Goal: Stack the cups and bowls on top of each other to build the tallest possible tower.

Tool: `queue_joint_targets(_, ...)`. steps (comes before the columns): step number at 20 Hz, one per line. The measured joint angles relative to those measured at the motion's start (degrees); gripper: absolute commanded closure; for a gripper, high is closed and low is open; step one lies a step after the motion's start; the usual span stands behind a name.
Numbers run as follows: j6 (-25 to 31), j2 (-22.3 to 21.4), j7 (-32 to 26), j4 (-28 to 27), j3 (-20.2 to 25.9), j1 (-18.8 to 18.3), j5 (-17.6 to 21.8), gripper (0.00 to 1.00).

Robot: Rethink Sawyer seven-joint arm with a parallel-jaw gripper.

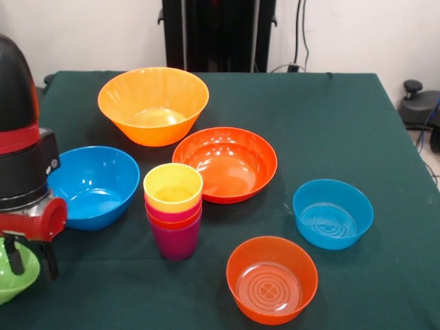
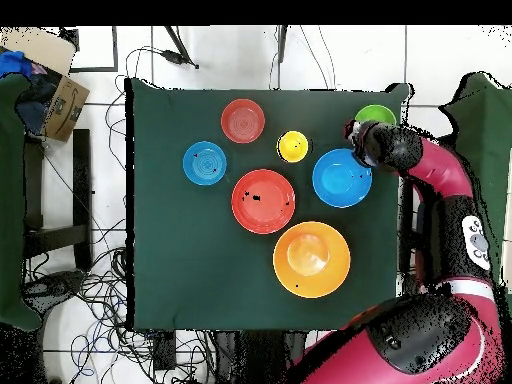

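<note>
Setting: green cloth covers the table (image 1: 330,124), with a pale wall and the black pedestal behind it in the front view.
Tool: the tool (image 1: 29,260) hangs at the front view's left edge, its dark fingers spread apart with the rim of the small green bowl between them, one of them down inside the bowl (image 1: 15,275).
Large blue bowl: the large blue bowl (image 1: 94,185) sits loose just beside the arm, empty.
Orange-yellow bowl: the large orange-yellow bowl (image 1: 153,104) stands alone toward the far side.
Tower: the tower (image 1: 174,210) is near the middle, four cups nested with purple at the base, orange and crimson rims above it, yellow on top.
Red-orange bowl: the wide red-orange bowl (image 1: 225,163) lies just behind and beside the tower, not touching it as far as I can see.
Translucent orange bowl: the small translucent orange bowl (image 1: 272,278) rests at the near edge.
Small blue bowl: the small blue bowl (image 1: 333,213) is farthest right, well apart from the tower.
Progress: judged from the layout, the cups are done; all six bowls remain unstacked.
Next step: the green bowl looks like the likely pick.
</note>
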State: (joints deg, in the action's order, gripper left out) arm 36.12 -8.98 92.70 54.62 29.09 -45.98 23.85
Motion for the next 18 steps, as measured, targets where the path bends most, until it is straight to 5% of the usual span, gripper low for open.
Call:
queue_joint_targets(13,0.0,-0.2,0.0,0.0,1.0,-1.7,2.8,0.00)
queue_joint_targets(14,0.0,-0.1,0.0,0.1,1.4,-2.0,2.9,1.00)
queue_joint_targets(18,-0.1,-0.3,0.0,0.1,2.0,-2.3,2.9,1.00)
